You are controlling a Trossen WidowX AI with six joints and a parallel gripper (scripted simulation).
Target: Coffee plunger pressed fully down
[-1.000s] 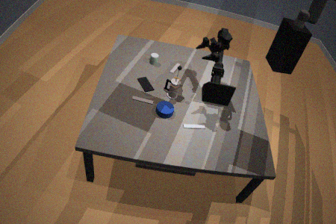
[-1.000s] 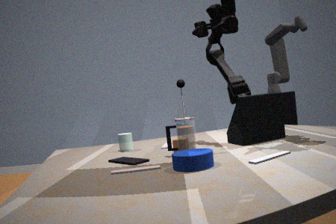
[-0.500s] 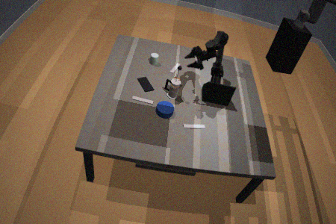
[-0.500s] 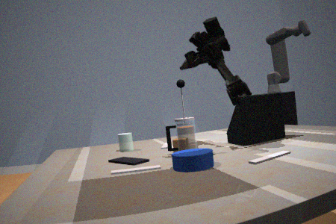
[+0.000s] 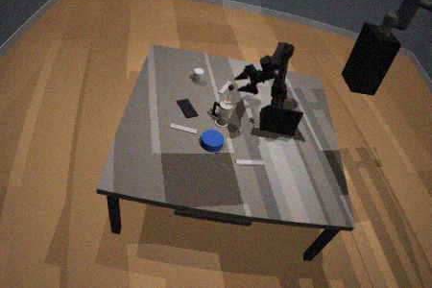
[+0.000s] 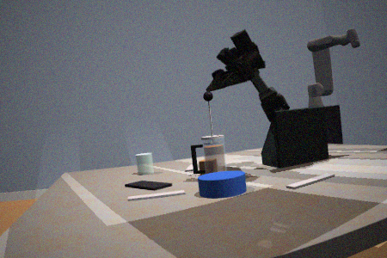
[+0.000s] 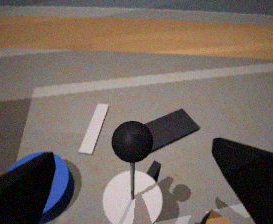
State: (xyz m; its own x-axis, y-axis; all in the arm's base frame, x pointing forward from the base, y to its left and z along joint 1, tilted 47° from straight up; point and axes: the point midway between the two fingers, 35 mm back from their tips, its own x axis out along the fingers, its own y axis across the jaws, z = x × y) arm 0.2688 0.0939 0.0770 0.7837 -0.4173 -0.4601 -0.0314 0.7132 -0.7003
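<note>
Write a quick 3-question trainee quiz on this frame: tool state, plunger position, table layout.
1. True or false: the tool is shut on the plunger knob.
2. Is the plunger rod raised or pressed down? A) raised B) fully down
3. Fill in: in the exterior view, the object nearest the camera in front of the coffee press is the blue ____.

Key:
1. False. The tool is open, with the knob between its fingers and untouched.
2. A
3. disc
</note>
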